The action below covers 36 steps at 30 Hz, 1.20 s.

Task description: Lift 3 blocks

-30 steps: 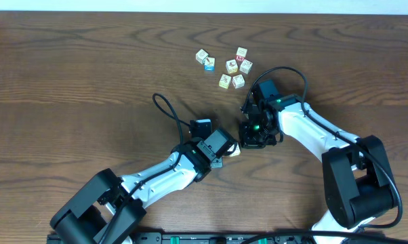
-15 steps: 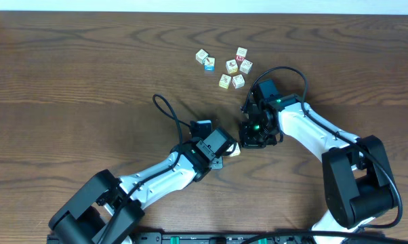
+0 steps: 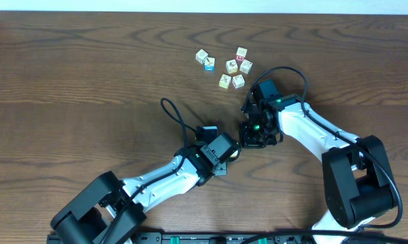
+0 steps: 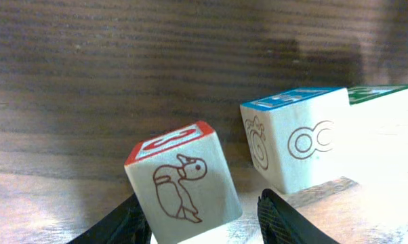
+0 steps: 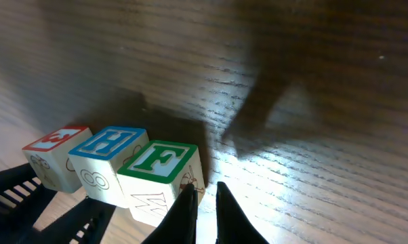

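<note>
- Blocks sit in one row on the table (image 3: pixel 89 81), the blue- and green-topped ones side against side, the red-topped one askew and slightly apart. The red-topped block (image 4: pixel 184 179) is at one end, the blue-topped block (image 4: pixel 295 139) is in the middle, and the green-topped block (image 4: pixel 387 129) is at the other end.
- The row's long axis runs from one gripper to the other through the blue-topped block. The left gripper (image 4: pixel 202 220) is at the red end and the right gripper (image 5: pixel 204 203) is at the green end, so each arm is nearest its own end cube.
- The left gripper's fingers are parted and stand astride the red-topped block. A sliver of gap shows at the finger nearer the blue-topped block, so I judge the cube is not clamped.
- The right gripper's fingers are drawn together on nothing. Their tips are just beside the green-topped block, on the side away from the blue-topped block. Whether they touch it cannot be told.
- Lifting all three likely depends on both ends pressing inward toward the blue-topped block, dead along that axis. An off-line push could buckle the row.
- A loose cluster of cubes (image 3: pixel 231 68) lies well apart from the blue-topped block, beyond the right arm.
</note>
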{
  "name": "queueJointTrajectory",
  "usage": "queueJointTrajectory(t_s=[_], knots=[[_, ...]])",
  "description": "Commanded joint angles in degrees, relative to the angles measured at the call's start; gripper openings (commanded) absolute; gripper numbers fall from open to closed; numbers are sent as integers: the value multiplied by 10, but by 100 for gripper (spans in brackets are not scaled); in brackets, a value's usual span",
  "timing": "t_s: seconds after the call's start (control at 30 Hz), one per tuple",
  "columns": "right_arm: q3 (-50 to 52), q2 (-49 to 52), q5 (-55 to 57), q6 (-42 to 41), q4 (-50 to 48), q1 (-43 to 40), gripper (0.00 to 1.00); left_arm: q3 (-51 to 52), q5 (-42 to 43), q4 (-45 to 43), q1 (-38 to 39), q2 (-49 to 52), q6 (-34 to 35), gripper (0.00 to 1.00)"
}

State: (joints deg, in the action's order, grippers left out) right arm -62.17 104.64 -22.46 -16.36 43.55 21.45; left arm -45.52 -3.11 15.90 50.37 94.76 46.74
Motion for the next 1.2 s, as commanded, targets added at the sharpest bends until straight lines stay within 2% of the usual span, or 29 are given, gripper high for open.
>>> queueJointTrajectory(t_s=[0.0, 0.47, 0.5, 0.9, 1.03, 1.13, 1.17], knots=[[2, 3, 2, -6, -1, 7, 9, 12, 21, 19, 2, 13, 8, 52], [2, 3, 14, 3, 1, 7, 9, 12, 10, 34, 2, -3, -12, 52], [2, 3, 14, 3, 1, 7, 9, 12, 10, 38, 2, -8, -12, 55], [2, 3, 15, 3, 2, 7, 8, 12, -66, 140, 2, -106, 8, 57], [2, 3, 56, 3, 12, 8, 7, 12, -76, 136, 2, -97, 26, 26], [2, 3, 73, 3, 25, 8, 6, 12, -90, 136, 2, -88, 36, 19], [2, 3, 75, 5, 30, 8, 5, 12, -94, 136, 2, -86, 39, 14]])
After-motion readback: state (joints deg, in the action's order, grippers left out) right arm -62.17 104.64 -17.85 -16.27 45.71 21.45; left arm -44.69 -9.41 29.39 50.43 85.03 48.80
